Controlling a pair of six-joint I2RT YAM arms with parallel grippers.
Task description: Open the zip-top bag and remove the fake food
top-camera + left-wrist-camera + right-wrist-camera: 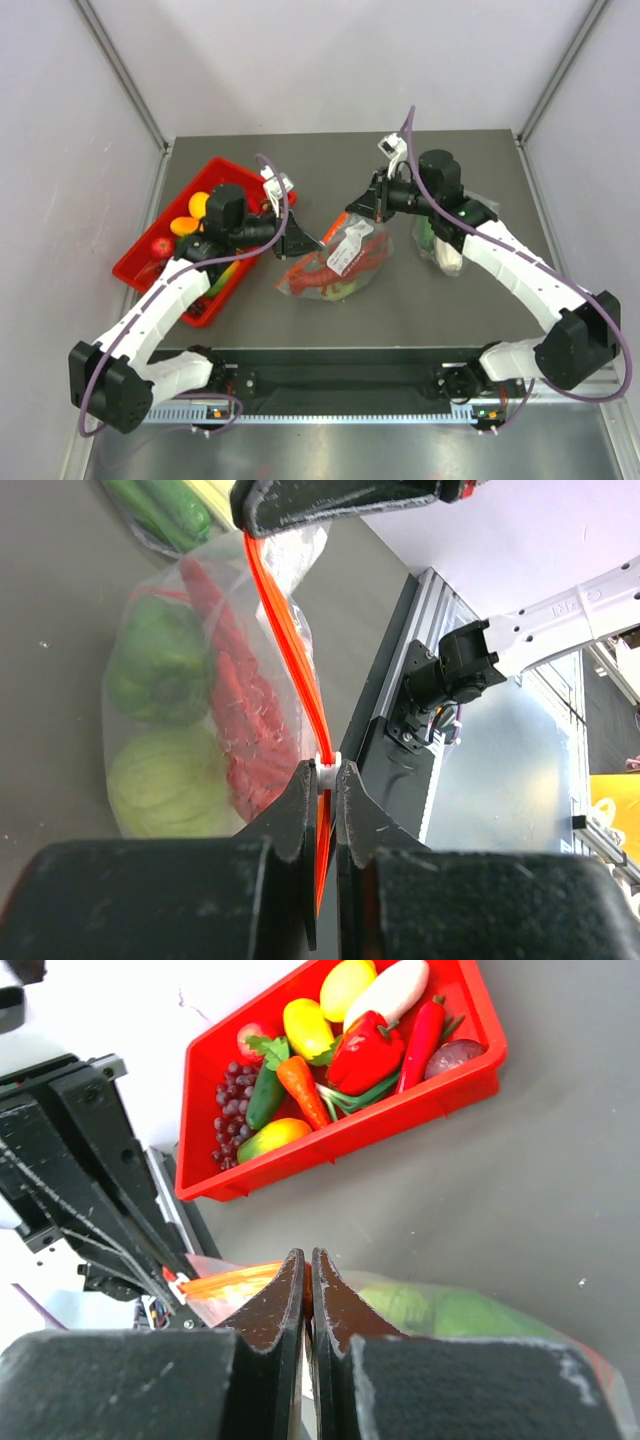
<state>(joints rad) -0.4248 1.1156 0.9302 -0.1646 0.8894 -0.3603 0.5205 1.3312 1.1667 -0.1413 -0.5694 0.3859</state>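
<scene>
- Near the middle of the table [400, 320], between the two arms, hangs the zip-top bag [335, 265]. Its body hangs above the surface, with its mouth edge raised toward the pincers.
- Left pincer [322, 778]: its jaws are closed tight partway along the red-orange zip strip [285, 630], right where a small white slider [328, 768] sits.
- Right pincer [306, 1268]: this one is also closed down, pinching the same strip at the far end of the mouth.
- Why it is held so, as I judge it: with two points gripped, the strip is stretched into a straight line between the arms. That steadies the floppy plastic so the seal can be worked apart. The mouth looks sealed along the stretch that shows.
- Look of the bag: clear, crinkled film, shiny in places, with the fake food [225, 680] packed inside.
- Contents: a red toy lobster lies along the strip side, beside a pale green cabbage [165, 785] and a darker green pepper-like piece [160, 665]. None of it is out yet.
- A red tray [380, 1120] of other toy produce stands well apart to the left. A second clear bag [440, 248] lies on the right, under the right arm.
</scene>
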